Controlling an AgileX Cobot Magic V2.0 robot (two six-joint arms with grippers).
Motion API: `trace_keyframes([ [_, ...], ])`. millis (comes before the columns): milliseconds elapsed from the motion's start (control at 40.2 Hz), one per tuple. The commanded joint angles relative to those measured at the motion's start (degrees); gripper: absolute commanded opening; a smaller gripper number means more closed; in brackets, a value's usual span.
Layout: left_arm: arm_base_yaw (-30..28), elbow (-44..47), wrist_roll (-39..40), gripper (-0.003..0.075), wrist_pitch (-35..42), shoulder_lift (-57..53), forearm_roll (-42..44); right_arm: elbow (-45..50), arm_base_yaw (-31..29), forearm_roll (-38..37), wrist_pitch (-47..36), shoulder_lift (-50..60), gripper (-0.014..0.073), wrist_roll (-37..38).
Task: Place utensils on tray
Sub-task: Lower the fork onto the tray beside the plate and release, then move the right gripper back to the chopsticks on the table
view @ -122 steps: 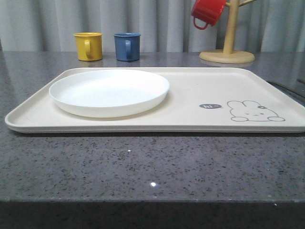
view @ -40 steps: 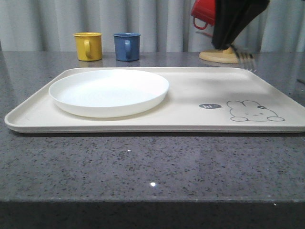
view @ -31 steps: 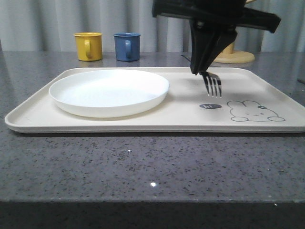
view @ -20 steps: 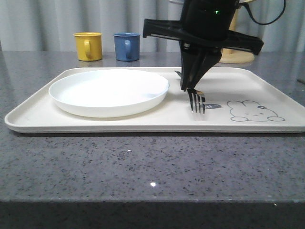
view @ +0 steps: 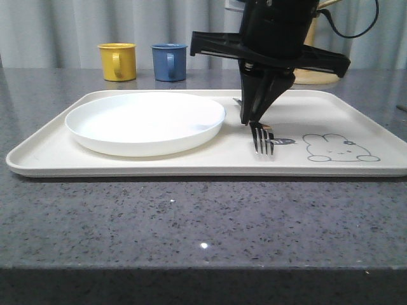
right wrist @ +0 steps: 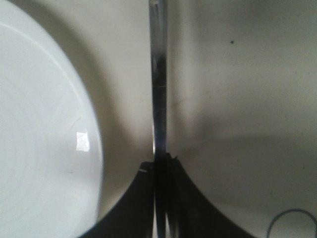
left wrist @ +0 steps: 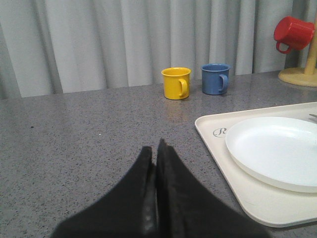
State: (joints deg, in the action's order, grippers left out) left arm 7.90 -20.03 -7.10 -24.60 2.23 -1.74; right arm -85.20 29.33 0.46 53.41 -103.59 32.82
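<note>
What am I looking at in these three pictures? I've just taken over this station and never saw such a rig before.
This is a robot with two arms, each ending in a two-fingered gripper. The front view looks forward over a grey table. The other two pictures come from cameras on the wrists, looking along the fingers.

On the table lies a cream tray with a rabbit drawing. A white plate rests on the tray's left part. Behind stand a yellow mug and a blue mug; the left wrist view also shows a red mug hanging on a wooden stand.

The right gripper is shut on a metal fork, tines down, just above or touching the tray between plate and rabbit. The left gripper is shut on nothing, over bare table left of the tray.
</note>
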Motion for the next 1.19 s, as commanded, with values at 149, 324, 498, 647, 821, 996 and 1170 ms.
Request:
trace_keyframes([
  [149, 0.0, -1.6, 0.5, -0.0018, 4.9, 0.7, -0.6, -1.9, -0.2, -0.1, 0.2, 1.0, 0.0049, 0.0],
  [324, 0.0, -1.6, 0.5, -0.0018, 4.9, 0.7, -0.6, -1.9, -0.2, 0.9, 0.3, 0.8, 0.0095, 0.0],
  [498, 0.0, -1.6, 0.5, -0.0018, 4.9, 0.7, -0.6, -2.0, -0.2, 1.1, 0.3, 0.8, 0.0239, 0.0],
  [647, 0.0, -1.6, 0.5, -0.0018, 4.9, 0.7, -0.6, -3.2, -0.2, 0.7, 1.7, 1.1, 0.0294, 0.0],
  [821, 0.0, -1.6, 0.5, -0.0018, 4.9, 0.7, -0.6, -6.4, -0.7, -1.6, 5.2, 1.5, 0.0294, 0.0],
  [996, 0.0, -1.6, 0.5, -0.0018, 4.9, 0.7, -0.6, -10.0, -1.0, -2.2, 9.0, 1.5, 0.0294, 0.0],
  [1170, 0.0, -1.6, 0.5, -0.0018, 4.9, 0.7, -0.6, -14.0, -1.0, -2.4, 13.9, 1.7, 0.0294, -5.5],
])
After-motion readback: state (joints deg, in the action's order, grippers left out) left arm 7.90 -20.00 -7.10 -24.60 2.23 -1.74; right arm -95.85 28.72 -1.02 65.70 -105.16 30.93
